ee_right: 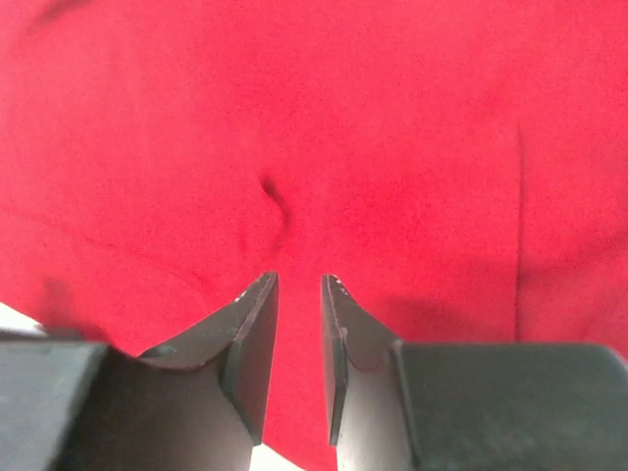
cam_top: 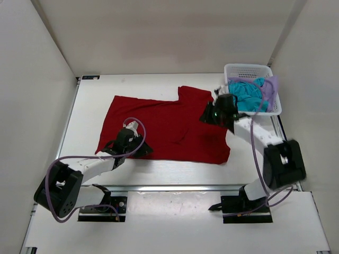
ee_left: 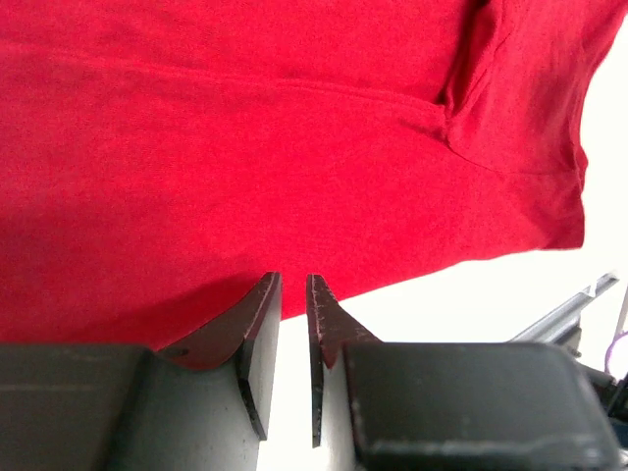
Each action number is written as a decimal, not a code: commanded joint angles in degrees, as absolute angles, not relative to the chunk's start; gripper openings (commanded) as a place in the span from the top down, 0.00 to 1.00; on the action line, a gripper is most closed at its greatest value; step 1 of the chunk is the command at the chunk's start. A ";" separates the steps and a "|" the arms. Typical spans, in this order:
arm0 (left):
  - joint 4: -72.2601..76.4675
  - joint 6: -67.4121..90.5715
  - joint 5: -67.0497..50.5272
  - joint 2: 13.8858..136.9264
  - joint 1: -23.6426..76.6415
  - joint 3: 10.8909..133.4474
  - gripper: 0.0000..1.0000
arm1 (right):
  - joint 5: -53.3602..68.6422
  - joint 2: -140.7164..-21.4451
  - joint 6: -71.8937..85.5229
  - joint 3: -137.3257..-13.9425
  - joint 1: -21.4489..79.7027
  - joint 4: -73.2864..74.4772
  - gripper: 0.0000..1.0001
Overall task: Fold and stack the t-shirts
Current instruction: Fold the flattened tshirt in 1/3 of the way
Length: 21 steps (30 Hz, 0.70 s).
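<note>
Red t-shirt (cam_top: 164, 124) flat on table (cam_top: 90, 100); teal t-shirt (cam_top: 249, 95), lavender t-shirt (cam_top: 269, 87) in white basket (cam_top: 246, 67)

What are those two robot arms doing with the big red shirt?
The red t-shirt lies spread on the table, its near side already folded in. The left gripper is at its near edge, the right gripper over its side by the white basket, both with jaws slightly apart, pinching nothing. The teal t-shirt and lavender t-shirt sit in that basket.
</note>
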<state>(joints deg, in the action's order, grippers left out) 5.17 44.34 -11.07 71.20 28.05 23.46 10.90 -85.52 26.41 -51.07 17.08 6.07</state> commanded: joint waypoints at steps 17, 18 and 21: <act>9.23 42.80 -18.28 77.78 31.73 26.37 0.73 | -1.65 -146.75 16.35 -135.56 9.84 29.33 0.54; 9.23 42.80 -18.72 77.87 31.55 26.02 0.73 | -1.50 -149.47 16.43 -140.23 9.32 31.53 0.54; 9.32 42.81 -18.63 78.31 31.12 26.45 0.73 | -1.14 -156.59 17.75 -152.53 9.05 40.13 0.54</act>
